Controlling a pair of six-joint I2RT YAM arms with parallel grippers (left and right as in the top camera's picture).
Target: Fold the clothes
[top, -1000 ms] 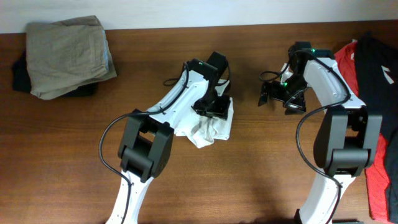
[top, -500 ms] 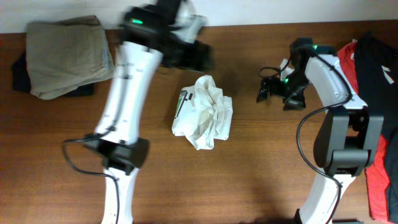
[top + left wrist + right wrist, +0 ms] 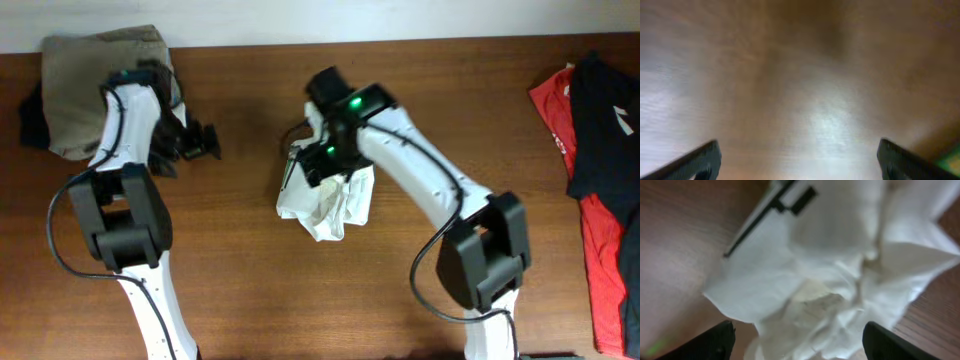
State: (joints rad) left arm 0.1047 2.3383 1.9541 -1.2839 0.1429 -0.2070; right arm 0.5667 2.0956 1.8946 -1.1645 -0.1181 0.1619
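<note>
The white T-shirt (image 3: 335,205) lies crumpled in a heap at the middle of the wooden table. Its black-and-green print shows at the heap's far left edge in the right wrist view (image 3: 790,202). My right gripper (image 3: 325,168) hangs over the far part of the heap, open, with both fingers wide apart above the fabric (image 3: 797,340) and nothing between them. My left gripper (image 3: 203,143) is off to the left near the khaki garment, open and empty over bare wood (image 3: 797,162).
A folded khaki-grey garment (image 3: 85,70) lies at the far left corner on a dark one (image 3: 30,115). Red and black garments (image 3: 600,150) lie along the right edge. The table's far edge meets a white wall.
My left arm has let go of the shirt and swung away to the left. My right arm has crossed from the right side to above the heap. The shirt lies still.
</note>
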